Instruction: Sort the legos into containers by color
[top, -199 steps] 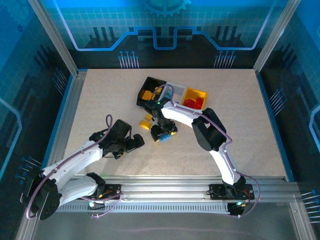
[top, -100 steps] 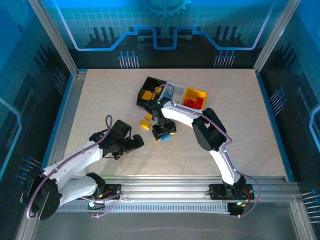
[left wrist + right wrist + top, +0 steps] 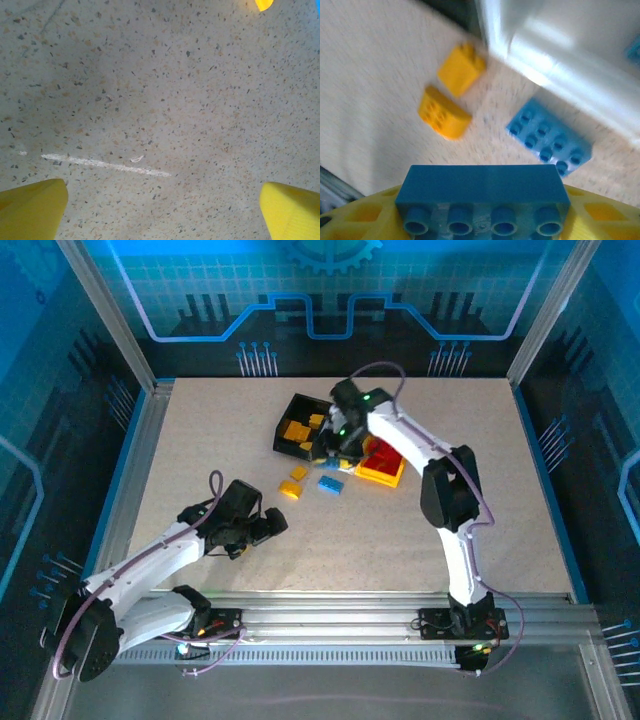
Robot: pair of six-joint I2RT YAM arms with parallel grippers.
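Speckled beige table [image 3: 150, 100], blue lego [image 3: 482, 187], yellow lego [image 3: 444, 115].

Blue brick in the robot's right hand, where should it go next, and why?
Probably a short move forward over the white bin, then let go. The right gripper is shut on the blue brick, the bin's wall lies just ahead of it, and something blue seems to lie inside. A second blue brick waits on the table beside the bin.
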